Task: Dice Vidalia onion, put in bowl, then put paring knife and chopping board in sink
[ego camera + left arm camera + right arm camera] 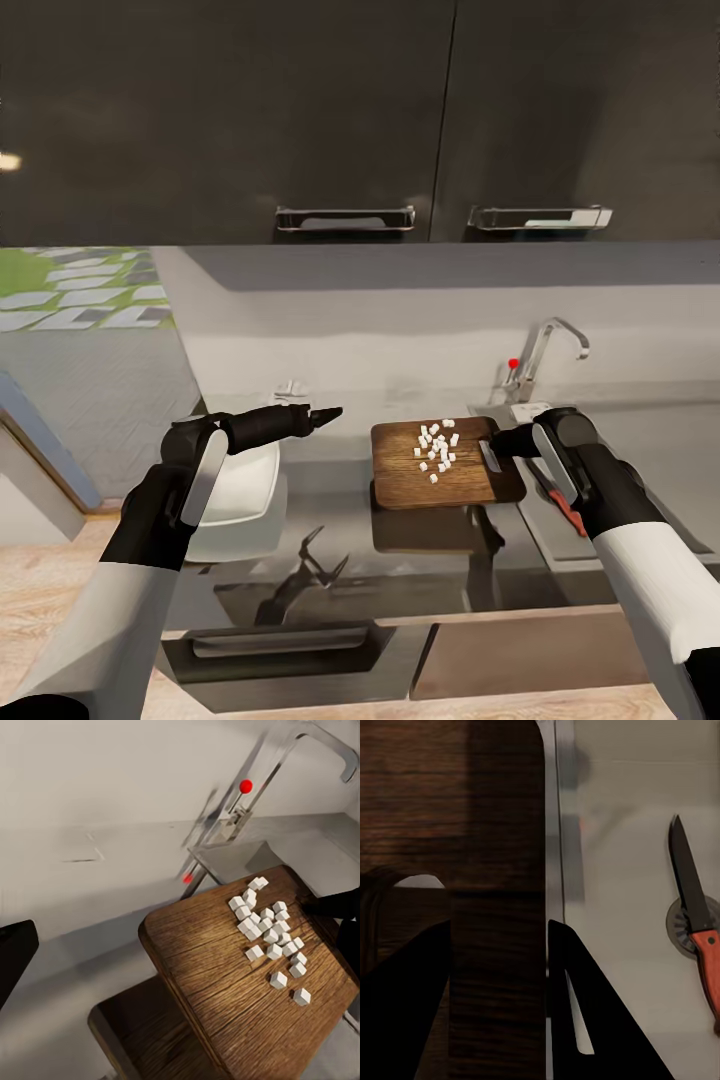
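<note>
No legible txt, labels, brands or nos. anywhere.

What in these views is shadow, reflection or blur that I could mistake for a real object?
Head view: the glossy countertop mirrors the board and left hand as dark shapes. Left wrist view: a second brown slab below the board is its reflection; the tap looks streaked. Right wrist view: soft blur beside the knife in the sink.
</note>
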You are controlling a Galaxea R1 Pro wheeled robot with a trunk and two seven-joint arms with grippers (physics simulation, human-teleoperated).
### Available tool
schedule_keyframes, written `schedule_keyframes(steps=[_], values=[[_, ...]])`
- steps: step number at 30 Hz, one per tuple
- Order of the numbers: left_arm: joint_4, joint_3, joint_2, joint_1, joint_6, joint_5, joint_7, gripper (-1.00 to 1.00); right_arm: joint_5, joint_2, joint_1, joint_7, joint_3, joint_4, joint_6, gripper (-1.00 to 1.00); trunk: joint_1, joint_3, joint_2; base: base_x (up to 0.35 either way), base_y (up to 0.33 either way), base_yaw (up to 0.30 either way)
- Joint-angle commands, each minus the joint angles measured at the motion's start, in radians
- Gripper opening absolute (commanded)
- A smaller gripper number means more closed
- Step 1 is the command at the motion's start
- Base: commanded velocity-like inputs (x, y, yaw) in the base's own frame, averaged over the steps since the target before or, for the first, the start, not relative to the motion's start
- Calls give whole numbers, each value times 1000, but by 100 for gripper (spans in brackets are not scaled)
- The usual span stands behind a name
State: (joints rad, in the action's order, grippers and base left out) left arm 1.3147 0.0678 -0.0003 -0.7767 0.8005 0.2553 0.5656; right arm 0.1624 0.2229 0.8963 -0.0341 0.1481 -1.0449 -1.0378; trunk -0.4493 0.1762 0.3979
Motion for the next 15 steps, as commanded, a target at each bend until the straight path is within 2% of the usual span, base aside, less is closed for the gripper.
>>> schedule_keyframes(steps=[1,15], values=[[1,0,0,-1,6,3,0,100,-1,1,1,-3,2,-1,-4,-100,-1,1,2,0,0,0],[0,0,0,-1,6,3,0,100,-1,1,1,-3,2,-1,-4,-100,-1,-20,2,0,0,0]])
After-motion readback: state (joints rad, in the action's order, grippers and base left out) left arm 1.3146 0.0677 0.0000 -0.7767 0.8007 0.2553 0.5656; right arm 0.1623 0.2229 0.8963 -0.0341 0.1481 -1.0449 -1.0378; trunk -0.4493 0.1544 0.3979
